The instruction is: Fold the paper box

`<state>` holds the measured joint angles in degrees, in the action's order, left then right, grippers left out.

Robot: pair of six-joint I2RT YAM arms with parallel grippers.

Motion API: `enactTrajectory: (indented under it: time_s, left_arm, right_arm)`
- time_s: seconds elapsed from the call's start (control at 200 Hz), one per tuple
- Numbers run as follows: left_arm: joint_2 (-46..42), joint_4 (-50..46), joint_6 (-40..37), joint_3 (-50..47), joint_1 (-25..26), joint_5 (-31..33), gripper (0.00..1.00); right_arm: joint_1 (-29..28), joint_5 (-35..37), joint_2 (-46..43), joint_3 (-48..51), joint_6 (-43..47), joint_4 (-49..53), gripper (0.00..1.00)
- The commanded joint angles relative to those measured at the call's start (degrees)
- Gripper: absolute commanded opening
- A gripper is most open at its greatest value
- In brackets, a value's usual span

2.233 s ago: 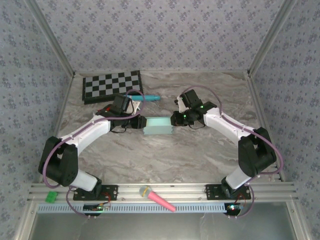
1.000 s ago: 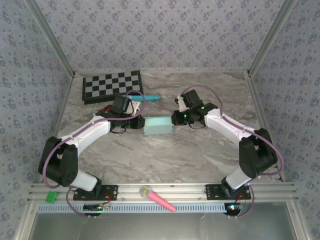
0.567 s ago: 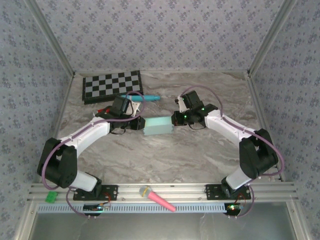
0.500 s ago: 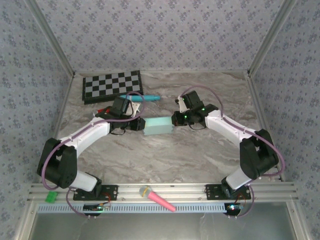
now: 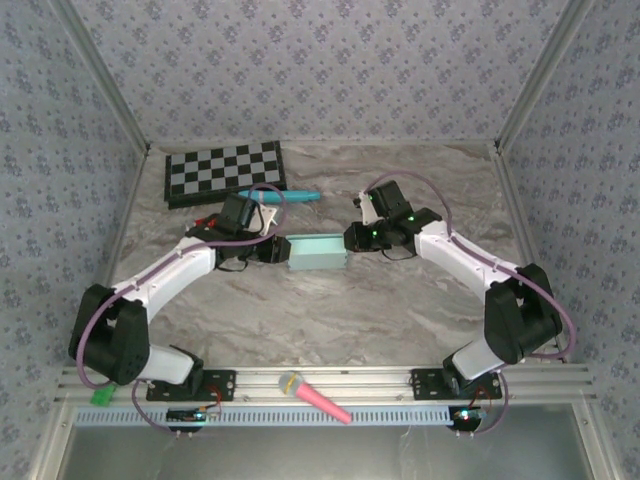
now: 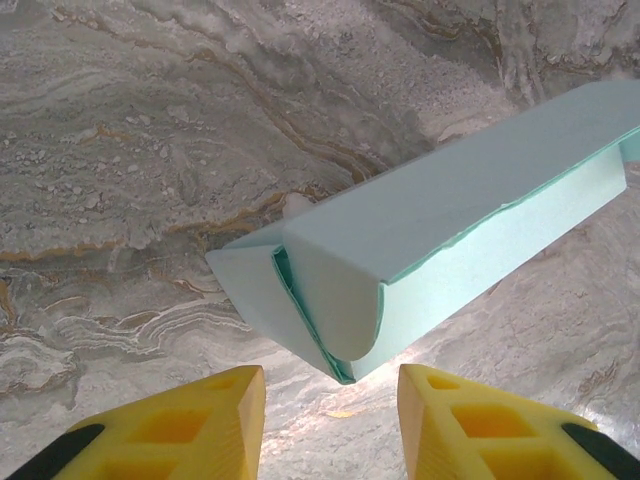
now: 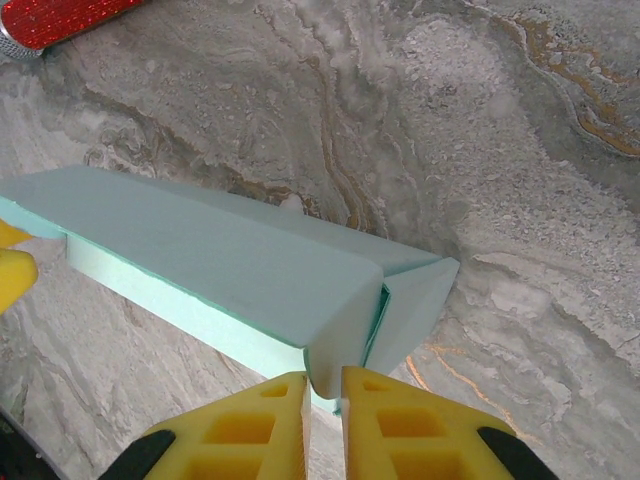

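The paper box (image 5: 316,252) is a pale aqua rectangular box lying on the marble table between both arms. My left gripper (image 5: 276,250) sits at its left end. In the left wrist view the yellow fingers (image 6: 200,425) stand open, and the box's (image 6: 450,220) folded end flap hangs just ahead of them without touching. My right gripper (image 5: 351,239) is at the box's right end. In the right wrist view it (image 7: 323,395) is nearly shut at the rounded end flap of the box (image 7: 220,260).
A checkerboard (image 5: 222,170) lies at the back left, with a teal marker pen (image 5: 285,195) just in front of it. A red glittery object (image 7: 60,15) lies near the left arm. A pink microphone-shaped thing (image 5: 313,398) and a green block (image 5: 101,393) sit on the front rail.
The left arm's elbow and shoulder have swung lower and to the left. The box tilted slightly and now lies level again. The right gripper has stayed at the box's right end.
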<state>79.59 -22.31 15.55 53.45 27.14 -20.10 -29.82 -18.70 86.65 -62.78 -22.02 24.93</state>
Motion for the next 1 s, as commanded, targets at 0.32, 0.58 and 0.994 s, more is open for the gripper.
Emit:
enactTrajectory:
  time_s: [0.32, 0.58, 0.994]
  left_arm:
    - [-1.4, 1.3, -0.2, 1.3, 0.5, -0.5, 0.40]
    - [-1.5, 2.9, 0.6, 1.2, 0.4, -0.4, 0.40]
    - [-0.5, 4.3, 1.2, 1.2, 0.5, -0.3, 0.29]
  right_arm:
    - [0.5, -1.5, 1.1, -0.1, -0.2, 0.9, 0.17]
    - [0.5, -2.0, 1.9, 0.0, -0.2, 0.7, 0.17]
    - [0.4, -2.6, 2.8, 0.3, -0.3, 0.5, 0.17]
